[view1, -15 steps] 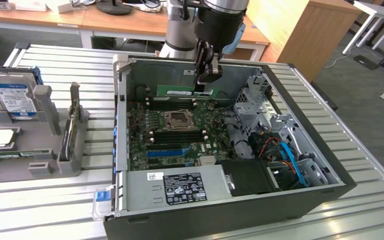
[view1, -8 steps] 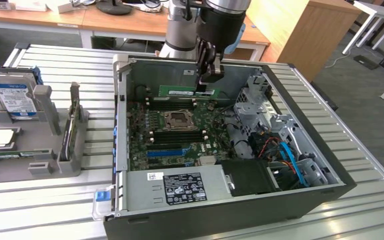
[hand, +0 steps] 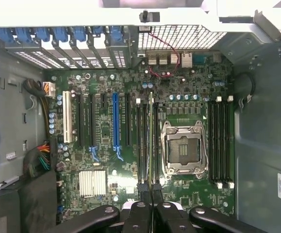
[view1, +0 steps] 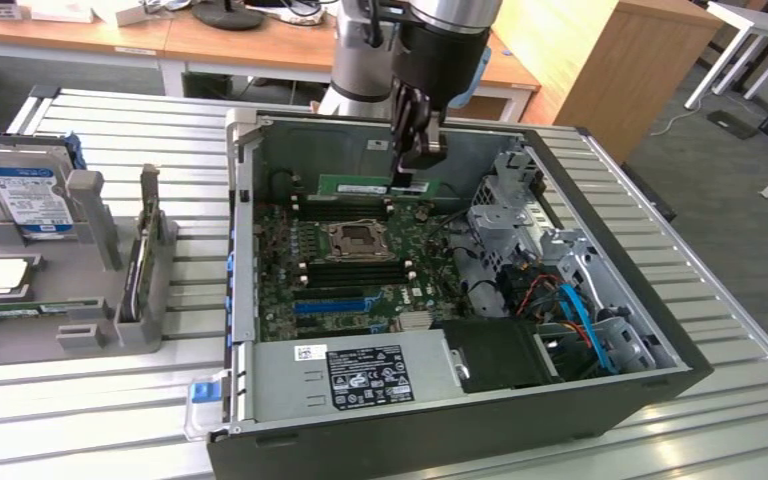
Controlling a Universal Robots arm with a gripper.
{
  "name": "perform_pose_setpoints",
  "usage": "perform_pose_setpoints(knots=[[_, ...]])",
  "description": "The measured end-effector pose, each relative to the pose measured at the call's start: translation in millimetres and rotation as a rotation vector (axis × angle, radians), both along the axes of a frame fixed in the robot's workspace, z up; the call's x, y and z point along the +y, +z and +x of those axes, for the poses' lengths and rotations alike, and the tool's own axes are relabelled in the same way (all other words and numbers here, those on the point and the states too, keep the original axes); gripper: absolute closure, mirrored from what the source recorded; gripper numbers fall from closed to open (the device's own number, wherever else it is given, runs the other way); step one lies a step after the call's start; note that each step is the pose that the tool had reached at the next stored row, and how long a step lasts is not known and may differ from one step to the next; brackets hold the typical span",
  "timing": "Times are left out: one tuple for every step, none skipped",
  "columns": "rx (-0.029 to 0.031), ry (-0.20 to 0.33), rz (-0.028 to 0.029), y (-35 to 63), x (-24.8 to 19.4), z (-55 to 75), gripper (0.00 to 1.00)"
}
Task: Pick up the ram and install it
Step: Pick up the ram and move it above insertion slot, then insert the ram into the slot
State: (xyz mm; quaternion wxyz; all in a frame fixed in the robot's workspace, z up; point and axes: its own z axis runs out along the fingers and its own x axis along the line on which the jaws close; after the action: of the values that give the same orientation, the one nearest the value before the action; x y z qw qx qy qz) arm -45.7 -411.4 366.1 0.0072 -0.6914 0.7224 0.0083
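Hanging over motherboard, slim long green ram, claw clamping one end

Green ram; black pincer. Dark green motherboard, one blue slot among black ones. Silver hard drive, blue-white label. Pale grey surface, ribbed stripes. Orange, blue cables in black case.

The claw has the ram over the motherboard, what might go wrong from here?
1. The claw grips the ram near one end, so it may tilt when pressed down.
2. The slots sit close together; a small offset might put it in the wrong one.
3. A drop might hit the CPU socket beside them.
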Motion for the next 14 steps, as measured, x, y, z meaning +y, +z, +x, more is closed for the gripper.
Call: perform_pose_setpoints(knots=[[-0.0005, 0.000, 0.0000, -0.7, 0.0, 0.0, 0.88], [-0.0008, 0.000, -0.0001, -1.2, 0.0, 0.0, 0.88], [-0.0009, 0.000, -0.0002, -1.4, 0.0, 0.0, 0.88], [-0.0009, 0.000, -0.0002, -1.4, 0.0, 0.0, 0.88], [-0.0009, 0.000, -0.0002, -1.5, 0.0, 0.0, 0.88], [-0.0010, 0.000, -0.0001, -1.6, 0.0, 0.0, 0.88], [-0.0010, 0.000, 0.0000, -1.6, 0.0, 0.0, 0.88], [-0.0010, 0.000, 0.0000, -1.6, 0.0, 0.0, 0.88], [-0.0010, 0.000, -0.0001, -1.6, 0.0, 0.0, 0.88], [-0.0010, 0.000, -0.0001, -1.6, 0.0, 0.0, 0.88], [-0.0010, 0.000, -0.0001, -1.7, -0.1, -0.1, 0.88], [-0.0011, 0.000, 0.0002, -1.9, -0.3, -0.1, 0.88], [-0.0012, 0.000, 0.0003, -2.1, -0.5, -0.1, 0.88], [-0.0011, 0.000, 0.0002, -2.2, -0.7, -0.1, 0.88]])
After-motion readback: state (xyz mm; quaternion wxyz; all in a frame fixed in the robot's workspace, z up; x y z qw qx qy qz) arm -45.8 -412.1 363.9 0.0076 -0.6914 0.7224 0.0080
